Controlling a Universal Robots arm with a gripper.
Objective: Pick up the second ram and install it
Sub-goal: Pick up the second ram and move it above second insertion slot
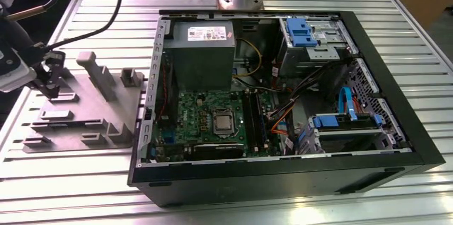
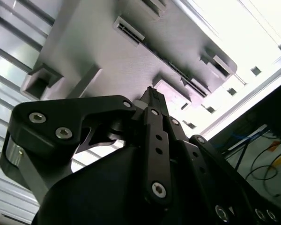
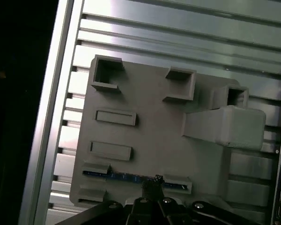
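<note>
1. On the exterior view's left, a gray holder tray (image 1: 92, 119) lies on the slatted counter (image 1: 71, 182). The gripper (image 1: 55, 95) hangs straight down over the tray's far-left edge.
2. In the first wrist view, the second ram stick (image 3: 117, 176) stands on edge in a narrow slot near one rim of the tray (image 3: 150, 117). It is a thin bluish strip and looks fully seated, not lifted at all.
3. The gripper (image 3: 152, 183) hangs above the stick, about midway along it. In the second wrist view the gripper (image 2: 151, 91) narrows to a single tip, so the fingers look shut, with nothing between them.
4. Toward the middle of the exterior view, the open computer case (image 1: 283, 182) shows the green motherboard (image 1: 205, 111) and the long black memory slots (image 1: 256, 121) beside the processor, well apart from the tray.
5. Progress looks early: grasping, lifting, carrying and seating the stick in a slot are all left.
</note>
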